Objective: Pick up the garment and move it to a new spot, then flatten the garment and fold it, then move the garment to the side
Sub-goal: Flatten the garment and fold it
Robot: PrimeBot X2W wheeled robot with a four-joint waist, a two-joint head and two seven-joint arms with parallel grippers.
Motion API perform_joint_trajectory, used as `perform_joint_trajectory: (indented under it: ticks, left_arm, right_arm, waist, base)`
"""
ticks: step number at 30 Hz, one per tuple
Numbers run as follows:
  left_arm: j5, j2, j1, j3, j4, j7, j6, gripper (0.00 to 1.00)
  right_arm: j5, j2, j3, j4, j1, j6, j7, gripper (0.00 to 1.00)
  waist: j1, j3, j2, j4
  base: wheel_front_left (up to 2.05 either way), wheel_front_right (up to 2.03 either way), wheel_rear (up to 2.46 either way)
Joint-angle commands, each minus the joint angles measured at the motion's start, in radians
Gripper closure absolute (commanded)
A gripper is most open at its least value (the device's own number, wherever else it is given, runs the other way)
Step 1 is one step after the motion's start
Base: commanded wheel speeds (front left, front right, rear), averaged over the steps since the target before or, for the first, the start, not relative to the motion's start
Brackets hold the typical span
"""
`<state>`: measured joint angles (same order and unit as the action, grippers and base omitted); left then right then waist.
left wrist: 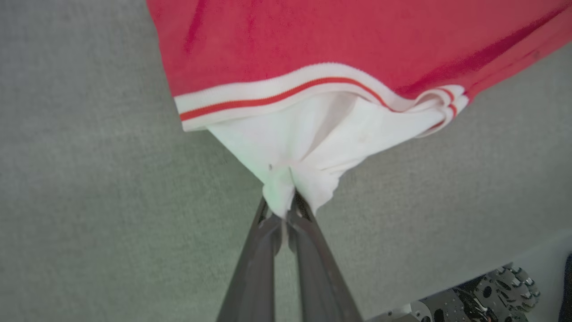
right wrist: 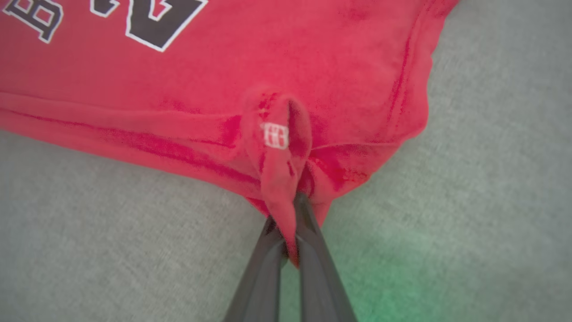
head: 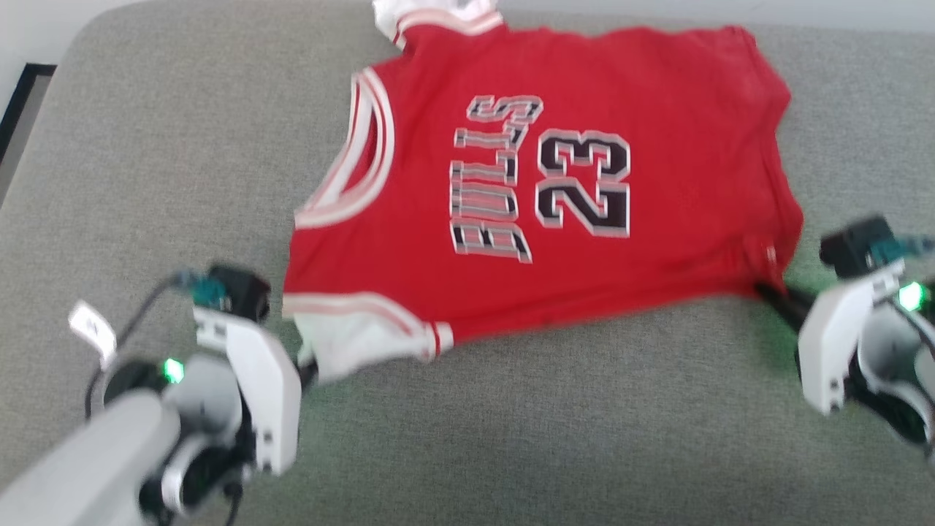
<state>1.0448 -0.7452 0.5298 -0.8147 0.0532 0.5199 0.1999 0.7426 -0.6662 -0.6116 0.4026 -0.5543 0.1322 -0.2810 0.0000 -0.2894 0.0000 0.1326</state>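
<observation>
The garment (head: 643, 131), a red jersey with white sleeves, striped trim and black lettering with 23, lies spread face up on the grey cushion, its collar toward the left. My left gripper (head: 307, 369) is shut on the near white sleeve (left wrist: 304, 143), the cloth bunched between its dark fingers (left wrist: 308, 223). My right gripper (head: 767, 292) is shut on the red hem corner (right wrist: 279, 179), pinched into a fold that carries a small white label (right wrist: 275, 135). The far sleeve (head: 438, 18) lies at the top edge of the head view.
The grey fabric surface (head: 146, 146) stretches around the jersey, with its rounded corner at the top left. A dark-framed edge (head: 22, 95) lies beyond it on the left. Part of the robot's base (left wrist: 482, 295) shows at the lower right of the left wrist view.
</observation>
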Motion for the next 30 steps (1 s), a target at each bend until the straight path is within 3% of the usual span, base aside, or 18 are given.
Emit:
perform_joint_trajectory:
  ticks: [1,6,12,24,30]
  left_arm:
    - [0.002,-0.019,-0.027,-0.001,-0.019,0.007,0.022,1.0]
    - [0.028,-0.062,-0.162,-0.027,-0.164,0.026,0.111,1.0]
    - [0.046,-0.089,-0.26,-0.047,-0.244,0.02,0.159,1.0]
    - [0.027,-0.232,-0.224,0.029,-0.358,0.042,0.217,1.0]
    - [-0.012,-0.292,-0.132,0.072,-0.396,0.059,0.195,1.0]
  right_arm:
    - [0.004,-0.012,0.011,-0.008,0.039,-0.003,-0.013,1.0]
    - [0.009,-0.044,0.062,-0.132,0.217,-0.003,-0.077,1.0]
    - [0.027,-0.086,0.089,-0.299,0.431,-0.002,-0.18,1.0]
    - [0.077,-0.111,0.184,-0.509,0.553,-0.002,-0.202,1.0]
    - [0.058,-0.09,0.26,-0.558,0.529,-0.002,-0.211,1.0]
  waist:
    - [0.0,0.005,0.0,-0.001]
    - [0.0,0.014,0.0,-0.006]
    - [0.0,0.025,0.0,-0.011]
    - [0.0,0.025,0.0,-0.041]
    - [0.0,0.013,0.0,-0.053]
  base:
    - [0.0,0.0,0.0]
    - [0.0,0.0,0.0]
    - [0.0,0.0,0.0]
    - [0.0,0.0,0.0]
    - [0.0,0.0,0.0]
